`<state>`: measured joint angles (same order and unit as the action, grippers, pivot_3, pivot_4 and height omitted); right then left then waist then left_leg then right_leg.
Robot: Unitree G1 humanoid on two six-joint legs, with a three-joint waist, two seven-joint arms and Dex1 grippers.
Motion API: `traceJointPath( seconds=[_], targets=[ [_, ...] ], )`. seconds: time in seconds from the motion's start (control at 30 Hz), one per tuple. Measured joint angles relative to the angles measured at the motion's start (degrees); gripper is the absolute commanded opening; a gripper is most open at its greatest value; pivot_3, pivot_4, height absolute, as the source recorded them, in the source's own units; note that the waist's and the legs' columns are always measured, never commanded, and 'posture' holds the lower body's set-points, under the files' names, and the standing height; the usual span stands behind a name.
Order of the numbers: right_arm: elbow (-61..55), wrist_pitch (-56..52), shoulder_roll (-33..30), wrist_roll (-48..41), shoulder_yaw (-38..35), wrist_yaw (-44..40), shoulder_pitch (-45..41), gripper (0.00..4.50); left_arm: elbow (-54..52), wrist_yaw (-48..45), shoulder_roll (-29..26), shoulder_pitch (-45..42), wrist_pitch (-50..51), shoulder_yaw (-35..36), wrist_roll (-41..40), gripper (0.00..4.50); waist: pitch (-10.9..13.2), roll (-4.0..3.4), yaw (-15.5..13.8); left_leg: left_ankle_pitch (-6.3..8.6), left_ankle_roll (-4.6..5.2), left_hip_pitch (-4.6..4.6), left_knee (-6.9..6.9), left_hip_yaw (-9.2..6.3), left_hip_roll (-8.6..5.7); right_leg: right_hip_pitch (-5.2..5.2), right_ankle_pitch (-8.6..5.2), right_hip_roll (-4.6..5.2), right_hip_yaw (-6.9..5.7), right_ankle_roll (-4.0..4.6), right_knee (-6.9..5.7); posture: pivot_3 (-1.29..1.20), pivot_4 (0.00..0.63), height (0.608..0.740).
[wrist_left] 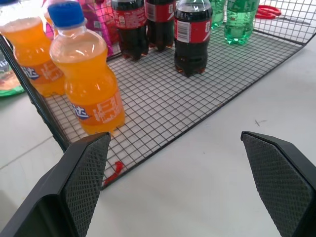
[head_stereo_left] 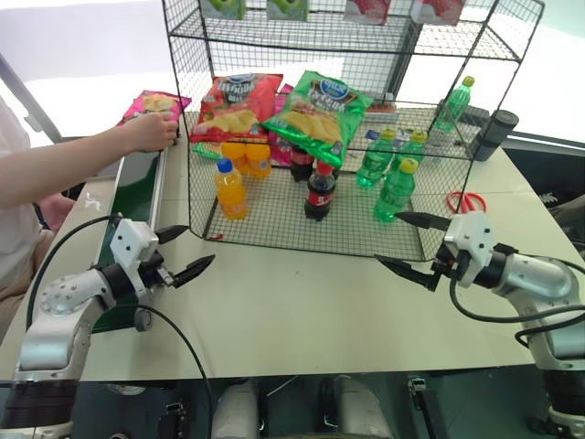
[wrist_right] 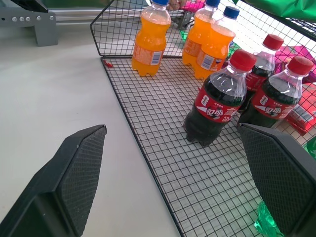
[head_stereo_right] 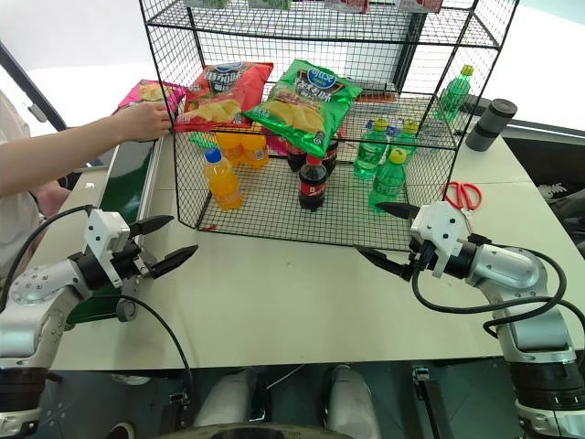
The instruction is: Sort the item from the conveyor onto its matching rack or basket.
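White tabletop point(head_stereo_left: 302, 302) lies bare in front, and over it both claws hover released with nothing between their fingers: the left gripper point(head_stereo_left: 187, 251) near the conveyor's near end, the right gripper point(head_stereo_left: 407, 245) just off the rack's front right corner, both pointing inward toward each other. Just beyond them starts the black wire rack point(head_stereo_left: 274, 233), whose front edge of mesh floor lies between the claws and everything stored inside. On that bottom tier stand an orange soda bottle point(head_stereo_left: 230, 189) nearest the left front, more orange bottles point(head_stereo_left: 247, 155) behind it, dark cola bottles point(head_stereo_left: 320, 190) with red caps in the middle, and green bottles point(head_stereo_left: 395, 189) with yellow caps to the right. Above them, on the sloped middle tier, lie a red chip bag point(head_stereo_left: 236, 105) and a green chip bag point(head_stereo_left: 318, 114), side by side and overlapping slightly. Red-handled scissors point(head_stereo_left: 468, 201) lie on the table just outside the rack's right side, and a dark cylinder point(head_stereo_left: 495, 133) stands farther back on that side. Along the table's left edge runs the conveyor point(head_stereo_left: 137, 183), its dark green belt in a grey frame. At its far end, beside the rack's left wall, the pink chip bag point(head_stereo_left: 155, 103) rests on the belt, with a person's hand point(head_stereo_left: 151, 131) laid on its near edge. The top tier point(head_stereo_left: 302, 27) holds small packets, partly cut off.
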<state>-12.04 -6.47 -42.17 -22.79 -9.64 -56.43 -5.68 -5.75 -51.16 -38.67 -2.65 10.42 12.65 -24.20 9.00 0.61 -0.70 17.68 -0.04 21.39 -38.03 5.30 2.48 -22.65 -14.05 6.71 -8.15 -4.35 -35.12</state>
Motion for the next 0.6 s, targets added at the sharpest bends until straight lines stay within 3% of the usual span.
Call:
traceJointPath(
  seconds=[0.6],
  targets=[
    [-0.1, -3.9, 2.7, -2.8, 3.1, -0.2, -2.8, 4.45, 0.4, 2.2, 0.7, 0.1, 2.7, 4.4, -3.9, 4.5, 0.0, 0.0, 0.0, 0.0, -0.01, 0.0, 0.0, 0.0, 0.0, 0.0, 0.0, 0.0, 0.0, 0.0, 0.0, 0.0, 0.15, 0.74]
  ],
)
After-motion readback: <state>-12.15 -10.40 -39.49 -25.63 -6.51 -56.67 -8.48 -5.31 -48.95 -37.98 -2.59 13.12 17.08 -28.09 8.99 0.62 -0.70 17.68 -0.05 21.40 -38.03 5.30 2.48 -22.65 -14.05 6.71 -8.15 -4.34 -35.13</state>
